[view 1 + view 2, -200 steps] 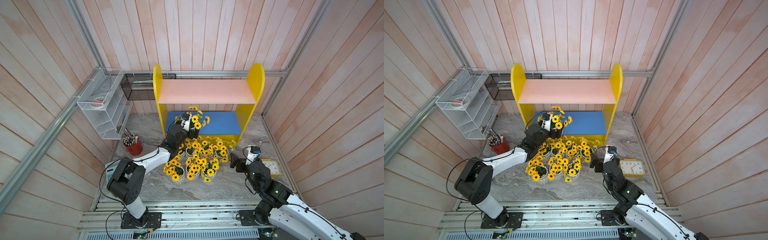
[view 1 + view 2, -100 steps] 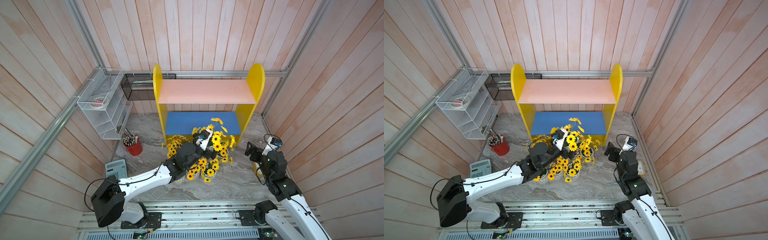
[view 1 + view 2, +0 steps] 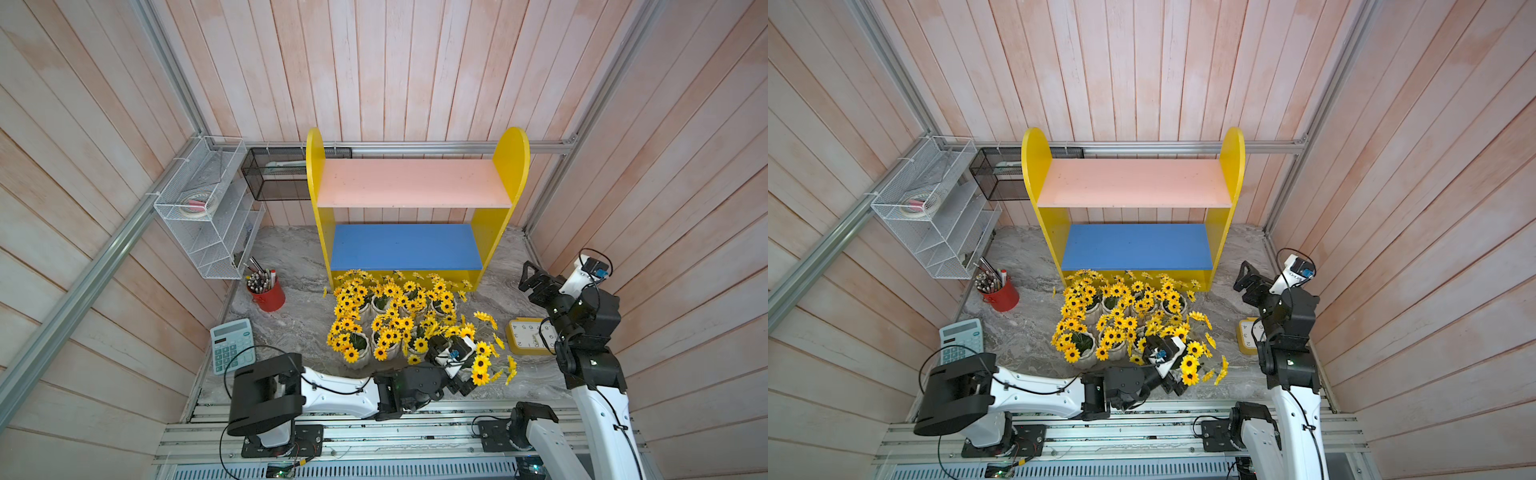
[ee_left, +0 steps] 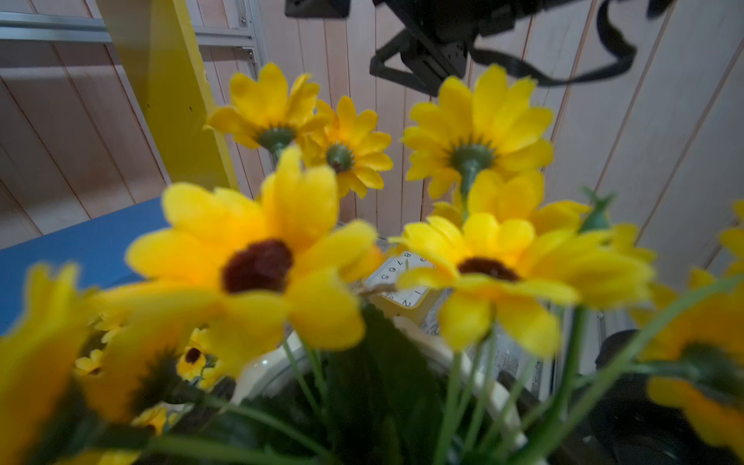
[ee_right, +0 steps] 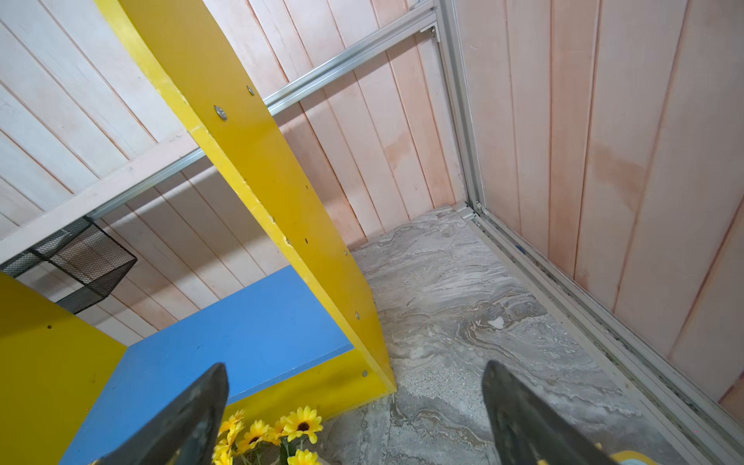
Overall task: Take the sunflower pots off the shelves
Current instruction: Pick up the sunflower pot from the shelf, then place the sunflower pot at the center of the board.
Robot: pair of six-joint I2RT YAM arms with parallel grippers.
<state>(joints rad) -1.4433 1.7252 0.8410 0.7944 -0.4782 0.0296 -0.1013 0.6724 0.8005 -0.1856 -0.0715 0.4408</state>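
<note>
The last sunflower pot [image 3: 481, 365], clamped between the fingers of the left gripper [image 3: 462, 382], is to be lowered and released; the right gripper [image 5: 355, 366] is spread, empty.

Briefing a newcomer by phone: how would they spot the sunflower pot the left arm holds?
From the yellow shelves, come forward to the cluster of sunflower pots. The held pot sits at its near right corner, toward the yellow clock; only it is in the left end effector.
</note>
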